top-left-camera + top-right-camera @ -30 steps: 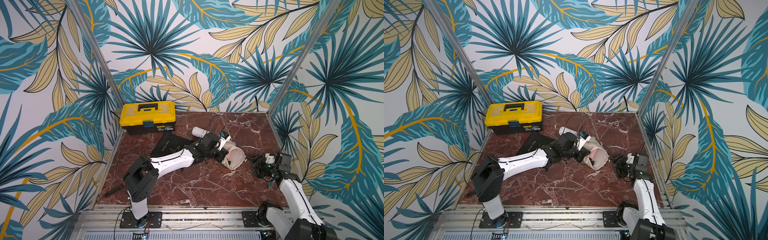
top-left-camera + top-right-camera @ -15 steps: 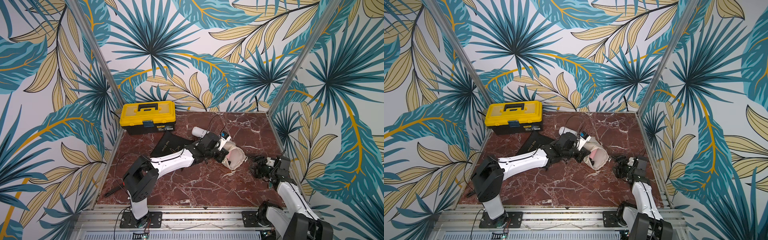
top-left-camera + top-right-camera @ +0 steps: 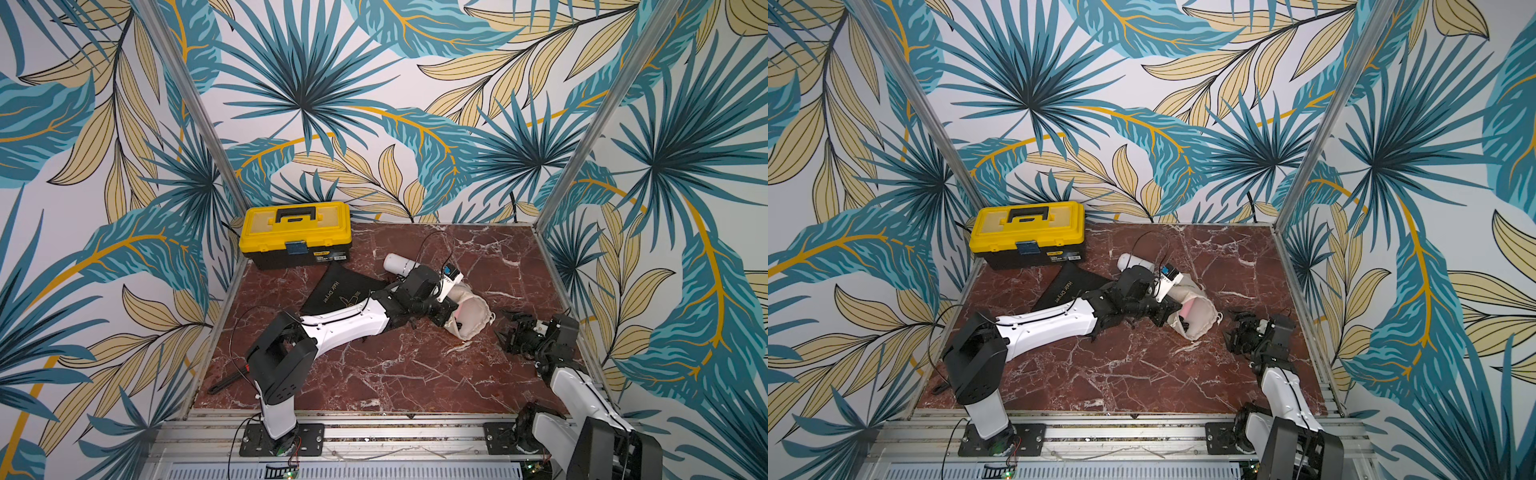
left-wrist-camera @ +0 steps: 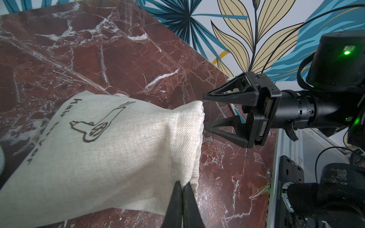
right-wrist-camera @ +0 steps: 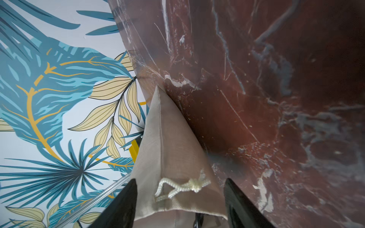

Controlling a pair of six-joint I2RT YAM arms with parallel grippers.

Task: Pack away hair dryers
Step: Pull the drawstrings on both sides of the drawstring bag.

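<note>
A beige drawstring bag [image 3: 469,318] printed "Hair Dryer" lies mid-table with its mouth facing right. The pink hair dryer [image 3: 1187,309] shows inside that mouth. My left gripper [image 4: 182,186] is shut on the bag's [image 4: 108,142] rim and holds the mouth up. My right gripper [image 3: 509,328] is open just right of the bag. In the right wrist view its fingers [image 5: 130,189] straddle the rim and the white drawstring knot [image 5: 195,185] without closing on them. The white hair dryer [image 3: 399,264] lies behind the left arm with its black cord looping back.
A yellow toolbox [image 3: 295,235] stands at the back left. A black drawstring bag [image 3: 336,291] lies flat in front of it, partly under the left arm. Patterned walls close in on three sides, and the right arm is near the right wall.
My right gripper has turned and dipped slightly beside the beige bag's mouth, staying open. The left gripper and the bag have kept their place.
</note>
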